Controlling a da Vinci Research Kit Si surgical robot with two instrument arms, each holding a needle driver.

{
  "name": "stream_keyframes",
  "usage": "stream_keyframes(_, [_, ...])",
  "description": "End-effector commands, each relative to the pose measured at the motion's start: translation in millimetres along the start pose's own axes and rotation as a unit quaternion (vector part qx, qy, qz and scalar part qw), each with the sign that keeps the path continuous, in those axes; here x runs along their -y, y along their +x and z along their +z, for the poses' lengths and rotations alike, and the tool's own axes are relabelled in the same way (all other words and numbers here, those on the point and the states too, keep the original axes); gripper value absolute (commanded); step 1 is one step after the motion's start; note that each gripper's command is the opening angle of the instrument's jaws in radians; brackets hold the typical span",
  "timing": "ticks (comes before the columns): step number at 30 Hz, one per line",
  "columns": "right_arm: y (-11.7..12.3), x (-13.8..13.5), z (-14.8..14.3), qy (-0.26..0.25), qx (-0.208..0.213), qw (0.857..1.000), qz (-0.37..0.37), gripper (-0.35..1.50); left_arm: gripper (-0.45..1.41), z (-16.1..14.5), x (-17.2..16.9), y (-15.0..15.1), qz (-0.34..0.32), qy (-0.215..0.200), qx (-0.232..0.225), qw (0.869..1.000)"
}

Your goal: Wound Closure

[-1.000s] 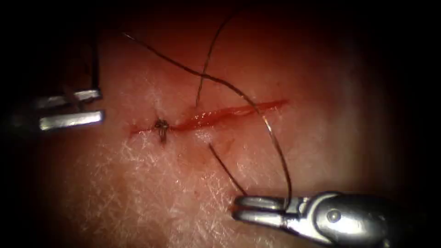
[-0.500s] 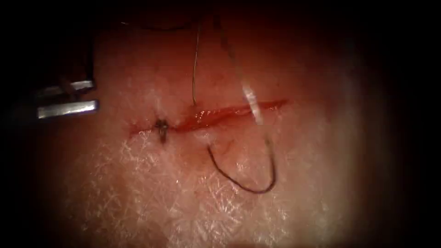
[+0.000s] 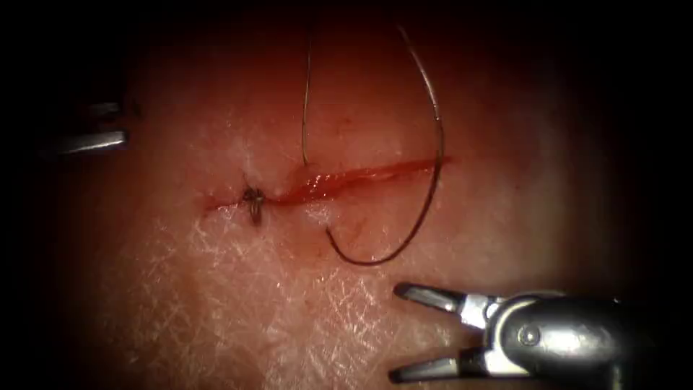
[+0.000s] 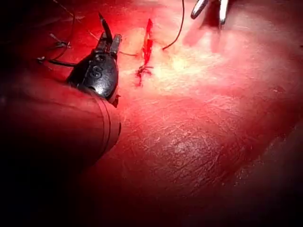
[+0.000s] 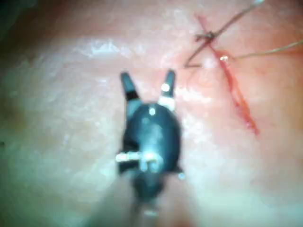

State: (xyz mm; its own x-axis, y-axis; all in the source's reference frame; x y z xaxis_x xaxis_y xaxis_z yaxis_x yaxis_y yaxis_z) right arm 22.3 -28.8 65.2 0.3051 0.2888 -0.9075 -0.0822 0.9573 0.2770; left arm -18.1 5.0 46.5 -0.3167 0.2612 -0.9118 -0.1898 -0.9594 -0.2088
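Observation:
The cut (image 3: 361, 175) runs across the tissue (image 3: 238, 303), with a dark knot (image 3: 253, 200) near its left end. Thread (image 3: 306, 108) enters just above the cut; it comes out below and swings in a slack loop (image 3: 426, 202) up past the cut's right end. My right tool (image 3: 397, 333) stands open below the cut and holds nothing; its open jaws also face the tissue in its own wrist view (image 5: 147, 78). My left tool (image 3: 90, 141) sits far left, shut. The needle cannot be made out.
Red fluid fills the cut. Loose thread ends (image 4: 56, 46) lie beside the left tool. The right tool's open jaws (image 4: 209, 18) also show in the left wrist view, beyond the cut.
The right tool let go of the thread, left the view, and is back with open jaws. The taut thread fell into a slack loop. The left tool slid further left and up.

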Motion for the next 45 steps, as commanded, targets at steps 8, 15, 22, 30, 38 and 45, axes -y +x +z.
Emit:
stream_keyframes(8, [-5.3,-3.0,4.1,-0.073,0.052,0.996,0.021,1.36,-0.45,1.1,-1.1,0.4,-0.002,-0.007,-0.005,1.000])
stream_keyframes(15, [-2.9,-3.7,3.4,-0.086,-0.009,0.995,0.049,1.38,-0.45,1.9,-1.6,0.3,0.000,-0.011,-0.005,1.000])
stream_keyframes(22, [-1.1,-3.7,5.0,-0.077,-0.027,0.995,0.056,1.30,-0.45,2.7,-2.2,-0.2,0.004,-0.017,-0.003,1.000])
stream_keyframes(30, [-1.1,-2.3,2.6,0.002,-0.034,0.998,0.046,-0.35,-0.45,3.1,-2.6,-0.2,0.005,-0.028,-0.004,1.000])
stream_keyframes(38, [0.7,3.5,-4.0,0.037,-0.021,0.998,0.038,-0.35,-0.45,4.9,-5.2,2.1,0.014,-0.067,-0.027,0.997])
stream_keyframes(45, [3.8,7.3,-6.7,0.063,-0.019,0.997,0.037,-0.35,-0.45,4.9,-5.8,3.4,0.021,-0.075,-0.033,0.996])
